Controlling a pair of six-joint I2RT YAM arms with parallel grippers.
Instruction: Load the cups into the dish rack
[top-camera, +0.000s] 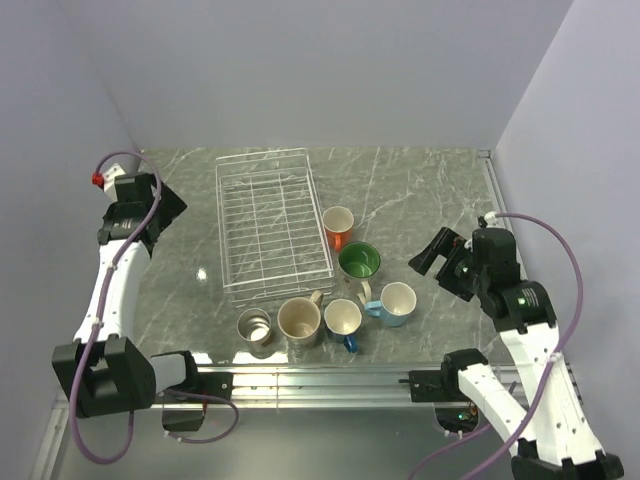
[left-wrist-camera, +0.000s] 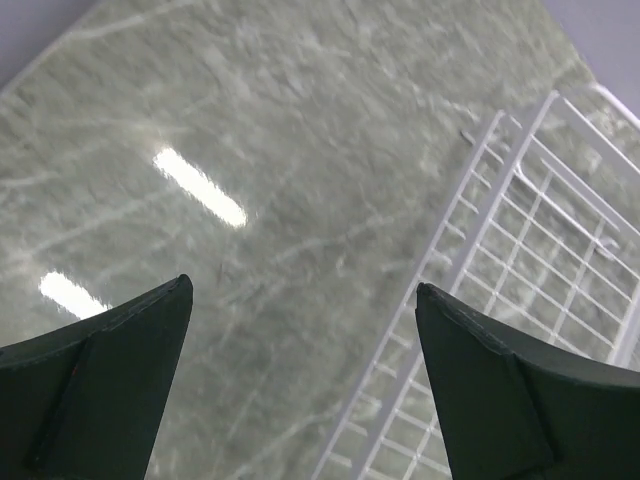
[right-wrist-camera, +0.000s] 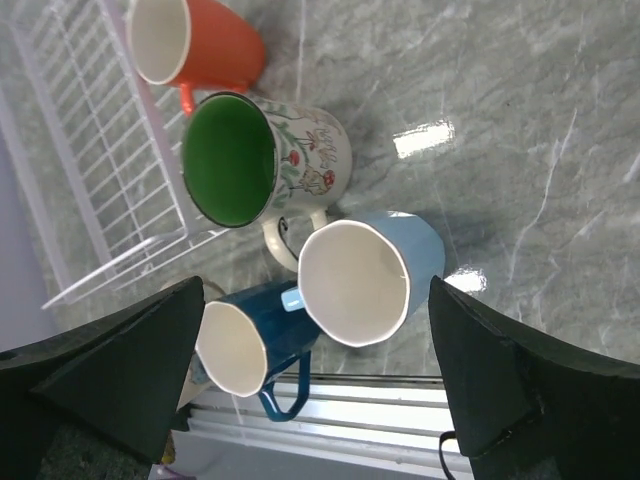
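The dish rack (top-camera: 224, 222) lies empty at the table's middle left. Six cups stand upright on the table by its right and near sides: orange (top-camera: 338, 226), green-inside (top-camera: 359, 262), light blue (top-camera: 397, 303), dark blue (top-camera: 343, 320), beige (top-camera: 299, 322) and steel (top-camera: 255, 327). My left gripper (top-camera: 168, 205) hangs open left of the rack, whose wire edge (left-wrist-camera: 480, 230) shows beside its fingers. My right gripper (top-camera: 428, 255) is open to the right of the cups and holds nothing. In its wrist view the light blue cup (right-wrist-camera: 365, 280) lies between the fingers, with the dark blue (right-wrist-camera: 250, 345), green-inside (right-wrist-camera: 250, 160) and orange (right-wrist-camera: 205, 45) cups around it.
The grey marble table (top-camera: 420, 190) is walled at the back and on both sides. A metal rail (top-camera: 330, 385) runs along the near edge, just in front of the cups. Bare tabletop (left-wrist-camera: 250, 150) lies under the left gripper.
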